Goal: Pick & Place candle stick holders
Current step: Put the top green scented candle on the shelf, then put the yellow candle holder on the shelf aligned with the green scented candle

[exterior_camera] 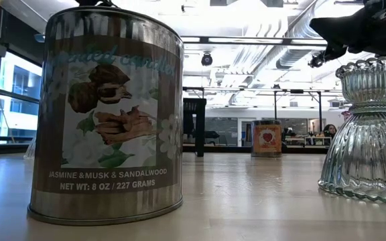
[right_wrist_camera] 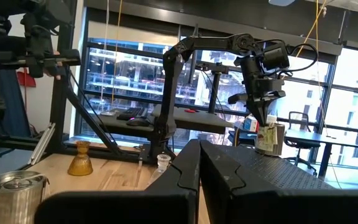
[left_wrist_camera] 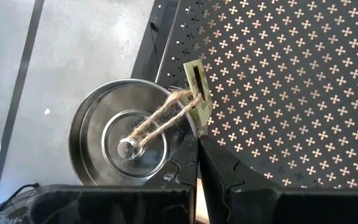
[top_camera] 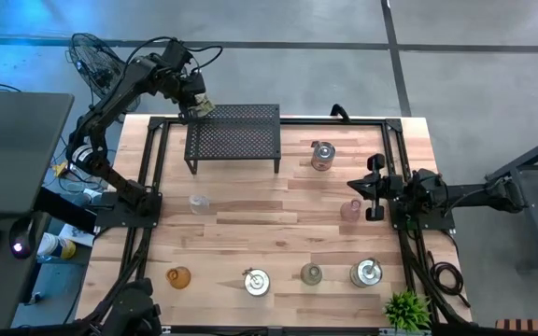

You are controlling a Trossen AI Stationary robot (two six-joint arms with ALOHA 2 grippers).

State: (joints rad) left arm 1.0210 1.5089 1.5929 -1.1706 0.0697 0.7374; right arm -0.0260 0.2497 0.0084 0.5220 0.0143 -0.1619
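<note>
We see a shiny silver holder (left_wrist_camera: 120, 146), a black rack (left_wrist_camera: 278, 81) with tiny cross holes, and an amber holder (top_camera: 177, 276).

Black perforated rack (top_camera: 233, 140) at table's (top_camera: 278, 210) far edge; small green plant (top_camera: 407, 309) at near right corner.

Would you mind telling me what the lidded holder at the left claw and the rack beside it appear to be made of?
The lidded holder looks like polished metal: silver, with bright reflections on its round top. A twine loop with a card tag seems natural fibre. The rack looks like black painted sheet metal, punched with small cross-shaped holes.
</note>
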